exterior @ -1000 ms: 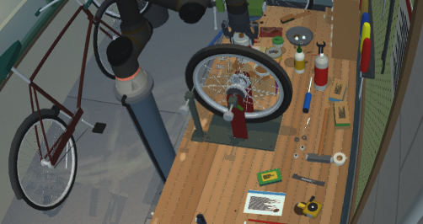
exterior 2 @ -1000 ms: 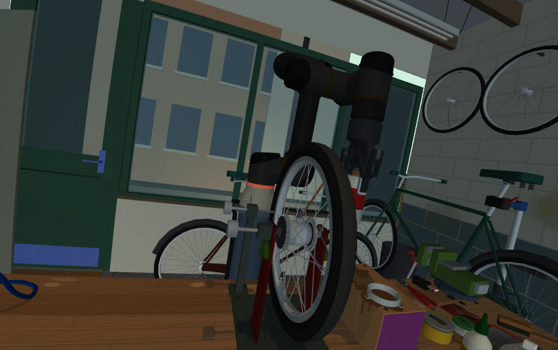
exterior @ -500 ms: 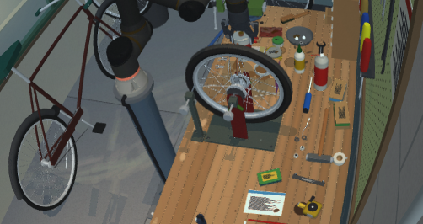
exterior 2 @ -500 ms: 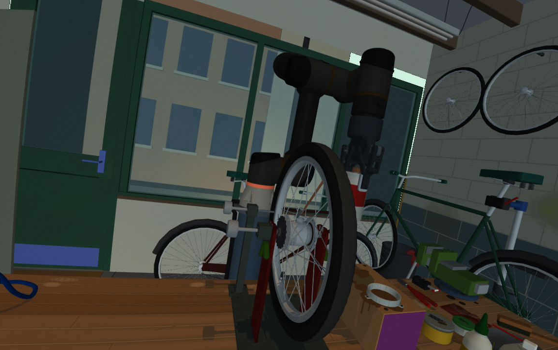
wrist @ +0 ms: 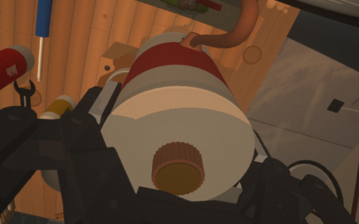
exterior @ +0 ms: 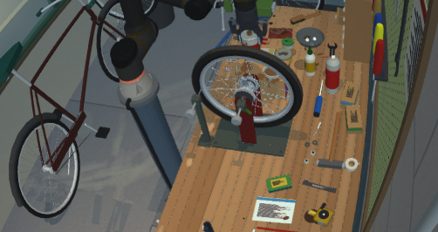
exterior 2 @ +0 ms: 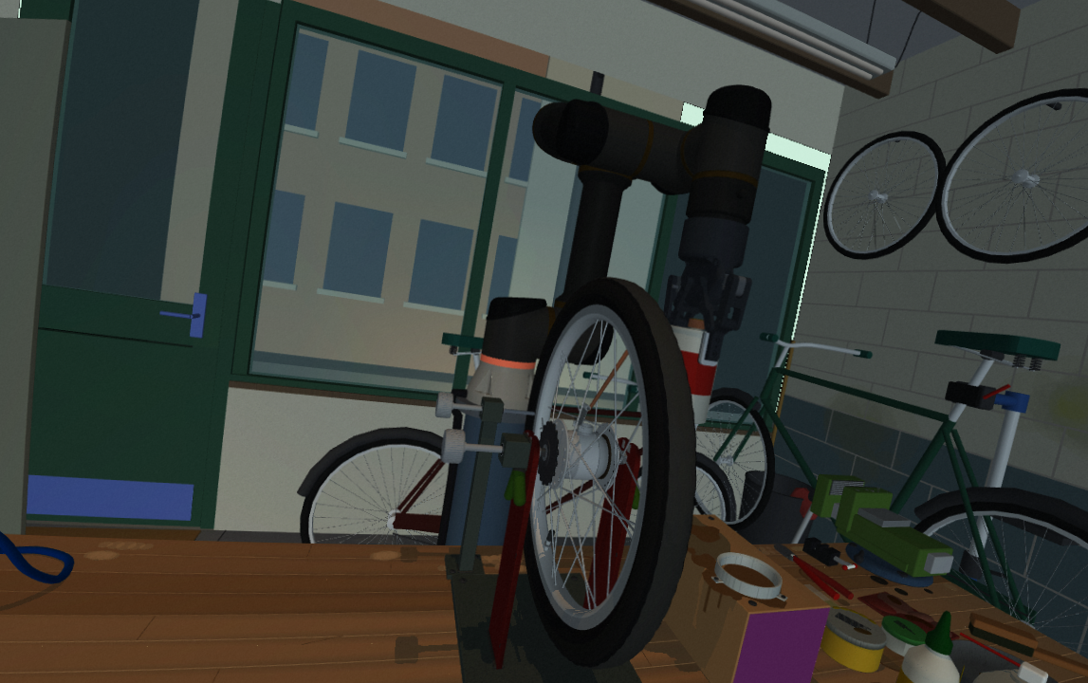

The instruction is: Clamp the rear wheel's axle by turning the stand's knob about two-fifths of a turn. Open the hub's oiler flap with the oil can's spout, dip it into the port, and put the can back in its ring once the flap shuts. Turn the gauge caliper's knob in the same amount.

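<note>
The oil can [wrist: 176,104], white with a red band, a ribbed brown cap and a curved copper spout [wrist: 234,30], is held in my closed gripper [wrist: 176,171], upright in the air behind the rear wheel [exterior: 247,85]. In the side camera the can [exterior: 250,37] sits just beyond the tyre's far rim. Its holder ring [exterior 2: 749,575] stands empty on a wooden block to the right of the wheel. The wheel sits in a red stand [exterior: 248,121] with a pale knob [exterior: 237,119] at the axle. The caliper post [exterior: 201,117] with its knob [exterior: 190,113] stands on the wheel's left. The hub's flap is hidden.
The tyre rises close in front of the can. Past it on the bench are a red bottle [exterior: 332,73], a yellow glue bottle [exterior: 310,61], a blue screwdriver [exterior: 319,101], tins and a bowl [exterior: 310,36]. The bench's left edge drops to the floor, where a bicycle [exterior: 48,117] stands.
</note>
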### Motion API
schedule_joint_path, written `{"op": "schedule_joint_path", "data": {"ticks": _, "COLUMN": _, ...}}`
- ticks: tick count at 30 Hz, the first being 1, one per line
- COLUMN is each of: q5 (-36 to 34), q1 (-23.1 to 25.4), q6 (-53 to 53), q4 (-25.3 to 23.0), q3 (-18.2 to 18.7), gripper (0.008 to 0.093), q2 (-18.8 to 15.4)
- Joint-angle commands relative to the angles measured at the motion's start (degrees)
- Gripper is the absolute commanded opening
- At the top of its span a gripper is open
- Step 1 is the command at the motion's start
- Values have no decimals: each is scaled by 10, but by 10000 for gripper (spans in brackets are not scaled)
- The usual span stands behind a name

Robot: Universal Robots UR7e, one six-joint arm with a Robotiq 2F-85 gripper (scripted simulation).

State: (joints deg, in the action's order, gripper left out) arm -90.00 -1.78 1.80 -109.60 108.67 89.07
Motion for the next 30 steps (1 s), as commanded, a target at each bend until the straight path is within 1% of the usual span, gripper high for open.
{"op": "schedule_joint_path", "data": {"ticks": 1, "q5": 0, "q1": 0, "q6": 0, "q4": 0, "q3": -1, "gripper": 80, "q2": 1}}
{"op": "schedule_joint_path", "data": {"ticks": 30, "q5": 0, "q1": 0, "q6": 0, "q4": 24, "q3": -18, "gripper": 80, "q2": 8}}
